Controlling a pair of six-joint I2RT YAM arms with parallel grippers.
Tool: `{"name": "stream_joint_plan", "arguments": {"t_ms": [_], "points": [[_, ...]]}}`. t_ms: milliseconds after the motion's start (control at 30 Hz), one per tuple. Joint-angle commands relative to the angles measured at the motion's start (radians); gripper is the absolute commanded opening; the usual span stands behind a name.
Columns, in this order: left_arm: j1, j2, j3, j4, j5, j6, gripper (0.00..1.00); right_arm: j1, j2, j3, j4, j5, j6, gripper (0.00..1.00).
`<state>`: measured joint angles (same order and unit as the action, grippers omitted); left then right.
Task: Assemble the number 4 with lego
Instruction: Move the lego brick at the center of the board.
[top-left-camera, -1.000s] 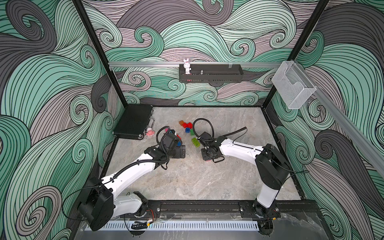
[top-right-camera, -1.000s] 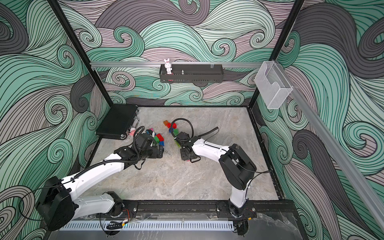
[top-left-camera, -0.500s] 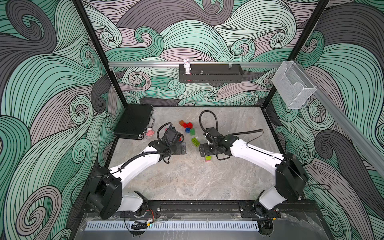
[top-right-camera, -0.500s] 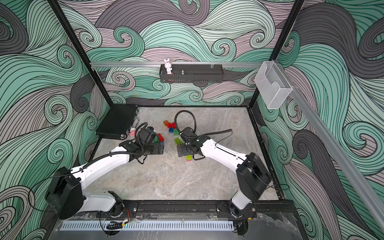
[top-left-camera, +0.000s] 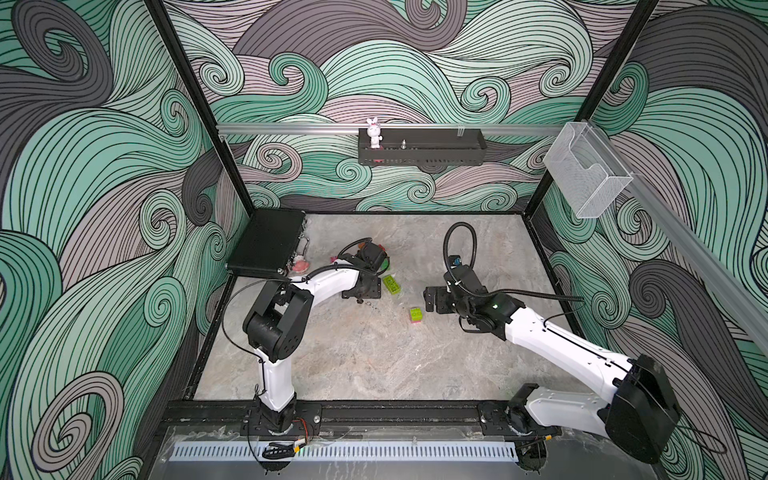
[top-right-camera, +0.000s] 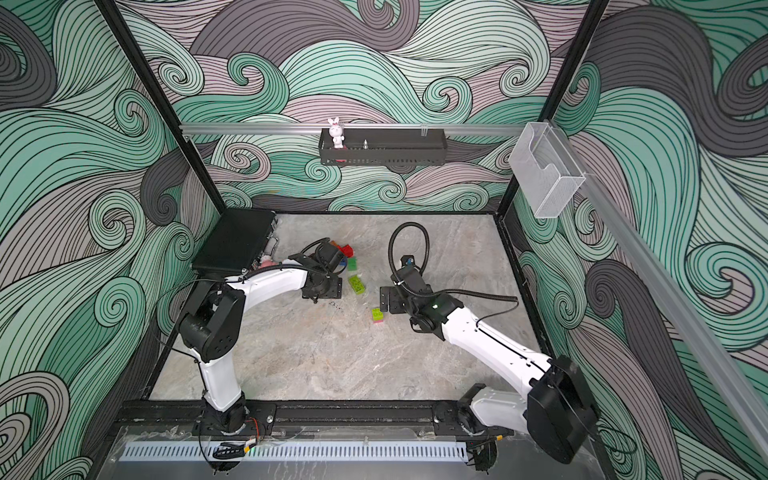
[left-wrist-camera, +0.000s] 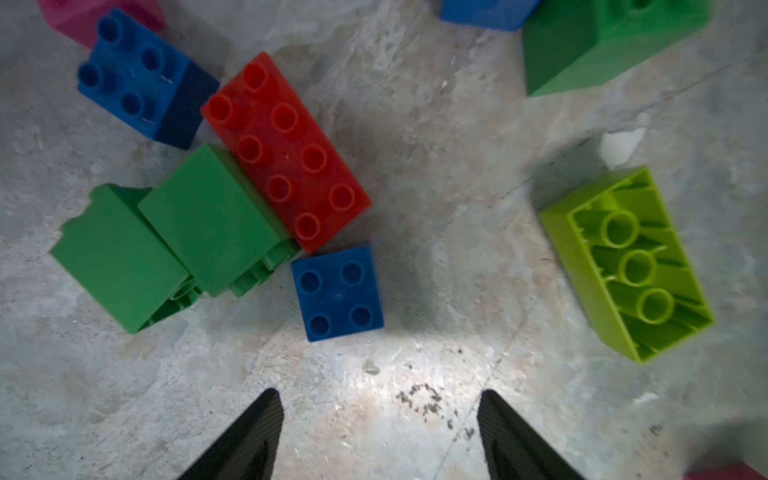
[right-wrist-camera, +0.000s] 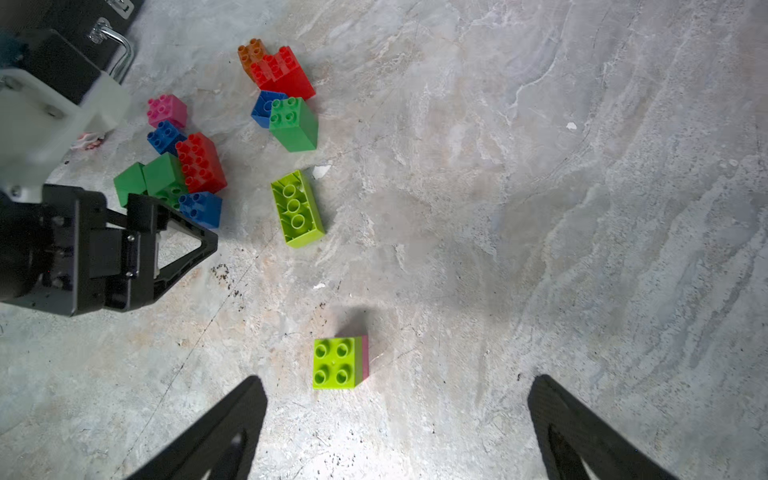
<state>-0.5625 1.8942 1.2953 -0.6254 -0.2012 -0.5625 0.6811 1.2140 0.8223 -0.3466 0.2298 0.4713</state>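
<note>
right hand (right-wrist-camera: 397, 377) has backed off the studded lime-on-pink stack (right-wrist-camera: 334, 362), spread wide; left hand (left-wrist-camera: 378, 390) half-spread, empty.

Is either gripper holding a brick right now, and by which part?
Neither holds anything. The left gripper is open, short of a blue brick; the right gripper is open, apart from a lime brick.

You have the small lime-on-pink stack of two plastic bricks (top-left-camera: 416, 314) before and right of the upturned long lime plastic brick (top-left-camera: 392, 285), the heap of mixed-colour plastic bricks (top-right-camera: 346, 251) behind that, right of the flat black case (top-left-camera: 266, 245).
</note>
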Motion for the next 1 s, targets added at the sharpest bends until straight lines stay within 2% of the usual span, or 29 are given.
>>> {"name": "stream_joint_plan", "arguments": {"t_ms": [0,333,400,567,667,767,967], "points": [[0.025,0.038,0.058,-0.011,-0.02,-0.025,0.74,-0.007,-0.043,-0.024,0.031,0.033,-0.008,1.0],[0.041,0.139,0.112,0.052,-0.061,0.033,0.47,-0.012,-0.09,-0.049,0.035,0.039,-0.036,0.99],[0.039,0.144,0.114,0.062,-0.051,0.052,0.4,-0.012,-0.093,-0.053,0.034,0.04,-0.04,0.99],[0.022,0.114,0.042,0.128,0.027,0.144,0.29,-0.015,-0.086,-0.061,0.04,0.033,-0.057,0.99],[-0.007,0.076,-0.042,0.157,0.075,0.226,0.25,-0.022,-0.079,-0.072,0.041,0.013,-0.089,1.0],[-0.044,0.003,-0.154,0.189,0.121,0.286,0.26,-0.037,-0.075,-0.081,0.041,-0.023,-0.135,1.0],[-0.136,-0.031,-0.23,0.09,0.175,0.394,0.3,-0.066,-0.023,-0.068,0.055,-0.231,-0.299,1.0]]}}
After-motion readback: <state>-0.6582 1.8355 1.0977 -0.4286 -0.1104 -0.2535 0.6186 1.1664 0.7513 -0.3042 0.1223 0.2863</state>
